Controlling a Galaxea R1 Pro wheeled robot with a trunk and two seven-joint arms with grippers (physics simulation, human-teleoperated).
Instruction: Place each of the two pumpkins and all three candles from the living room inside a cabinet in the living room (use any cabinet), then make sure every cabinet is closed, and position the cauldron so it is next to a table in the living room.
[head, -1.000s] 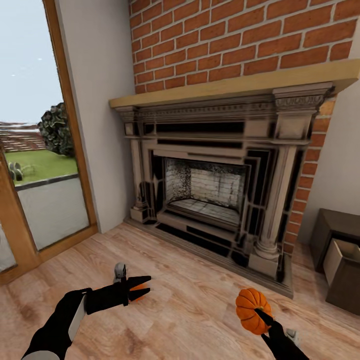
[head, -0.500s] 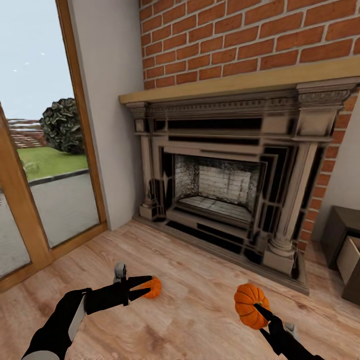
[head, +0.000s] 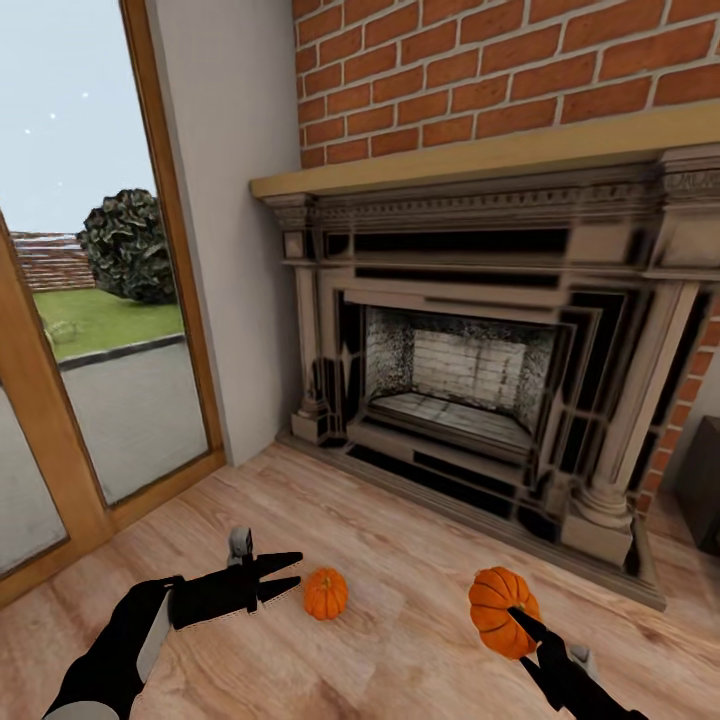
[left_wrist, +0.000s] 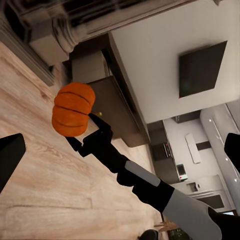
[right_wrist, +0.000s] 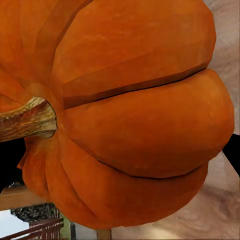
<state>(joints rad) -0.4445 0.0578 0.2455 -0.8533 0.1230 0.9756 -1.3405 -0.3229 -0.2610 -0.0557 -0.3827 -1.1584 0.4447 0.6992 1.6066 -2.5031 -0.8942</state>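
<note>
One small orange pumpkin (head: 326, 593) rests on the wooden floor, a short way beyond the tips of my left gripper (head: 293, 573), which is open and holds nothing. A second, larger-looking pumpkin (head: 499, 610) is held off the floor in my right gripper (head: 516, 622), which is shut on it near the stem. In the left wrist view that held pumpkin (left_wrist: 73, 109) sits at the end of the right arm. The right wrist view has its ribbed orange skin (right_wrist: 135, 115) close up. A dark corner of the cabinet (head: 706, 483) pokes in at the right edge.
A stone fireplace (head: 470, 390) under a brick wall stands straight ahead, its hearth step low on the floor. A tall wood-framed glass door (head: 90, 330) is on the left. Open wooden floor lies between the arms.
The view has swung left, so the fireplace and cabinet slid right. The floor pumpkin, earlier at the left fingertips, now lies beyond them. The right gripper keeps its pumpkin.
</note>
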